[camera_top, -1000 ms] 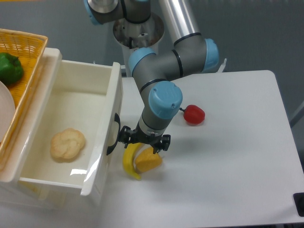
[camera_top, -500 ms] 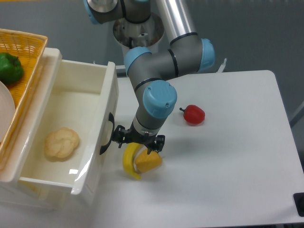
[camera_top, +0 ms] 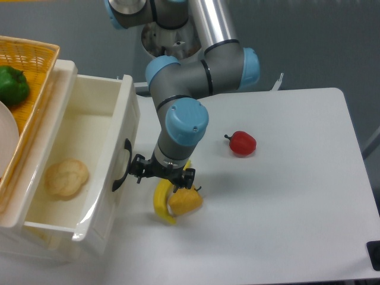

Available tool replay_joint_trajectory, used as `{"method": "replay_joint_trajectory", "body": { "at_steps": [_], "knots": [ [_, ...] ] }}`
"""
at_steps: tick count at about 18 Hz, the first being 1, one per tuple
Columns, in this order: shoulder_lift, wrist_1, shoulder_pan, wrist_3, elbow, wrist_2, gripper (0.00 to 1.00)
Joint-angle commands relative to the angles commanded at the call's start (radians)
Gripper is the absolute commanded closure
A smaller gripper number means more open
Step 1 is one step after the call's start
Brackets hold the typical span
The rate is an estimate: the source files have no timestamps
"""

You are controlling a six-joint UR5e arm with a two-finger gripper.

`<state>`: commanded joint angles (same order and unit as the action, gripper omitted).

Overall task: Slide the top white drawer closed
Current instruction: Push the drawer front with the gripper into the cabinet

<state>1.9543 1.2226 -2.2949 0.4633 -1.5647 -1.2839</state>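
You've got the top white drawer (camera_top: 65,154) partly open w/ a bread roll (camera_top: 66,177) inside; gripper (camera_top: 162,176) at its black handle (camera_top: 121,166), fingers are apart. Basket (camera_top: 37,65) holds a green pepper (camera_top: 13,84).

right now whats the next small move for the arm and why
Probably keep pushing leftward. The glossy cream-white top drawer is only partly shut, its inside and a pale bread roll still exposed, and the gripper sits by the black curved handle. The jaws are open.

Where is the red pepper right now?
The red pepper sits on the white table, right of the robot's gripper and up-right of the banana.
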Motion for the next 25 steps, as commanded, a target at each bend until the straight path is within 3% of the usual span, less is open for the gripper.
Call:
{"method": "replay_joint_trajectory", "body": {
  "at_steps": [25],
  "knots": [
    [-0.003,-0.006,0.114,0.011,0.014,-0.02,0.0]
  ]
}}
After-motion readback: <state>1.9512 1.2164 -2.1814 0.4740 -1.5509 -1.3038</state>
